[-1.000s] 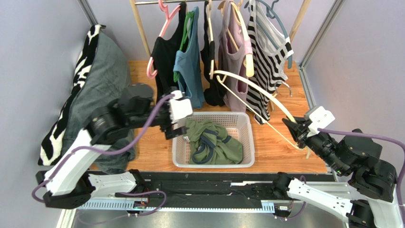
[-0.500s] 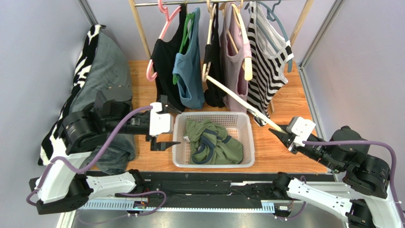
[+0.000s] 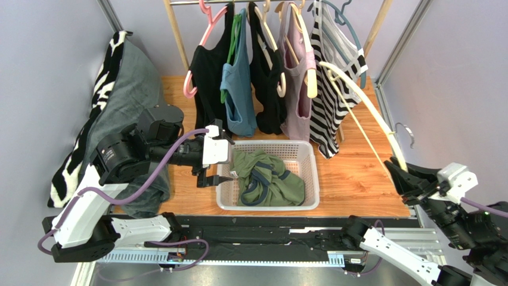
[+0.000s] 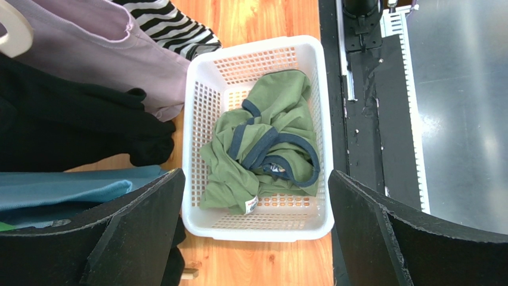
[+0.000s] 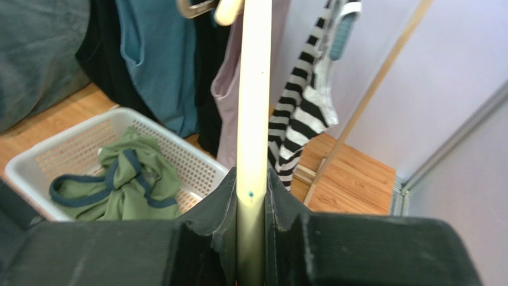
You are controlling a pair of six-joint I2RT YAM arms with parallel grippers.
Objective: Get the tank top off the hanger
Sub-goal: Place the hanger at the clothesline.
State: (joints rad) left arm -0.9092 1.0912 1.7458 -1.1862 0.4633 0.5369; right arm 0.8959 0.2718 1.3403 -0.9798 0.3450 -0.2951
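The tank top [image 3: 268,177] lies crumpled in the basket [image 3: 266,206], green with dark trim, and no part of it touches the hanger [image 5: 253,107]. The hanger is bare, and the right gripper [image 5: 251,179] has its jaws clamped on the cream arm. I judge that the removal itself is done and that only the tidy finish is left. The left gripper [image 3: 229,158] hovers at the left rim of the basket with its jaws wide apart and holds nothing.

The next move, I think, belongs to the right arm. It must put the hanger somewhere without catching the striped top [image 3: 334,83], which hangs just beside the hanger's far end.

The left wrist view looks straight down into the basket and shows a small label at the edge of the tank top, but not the held hanger. The right wrist view shows the grip clearly. Only the top view shows the whole curve of the hanger and its hook [image 3: 406,130] near the right wall.
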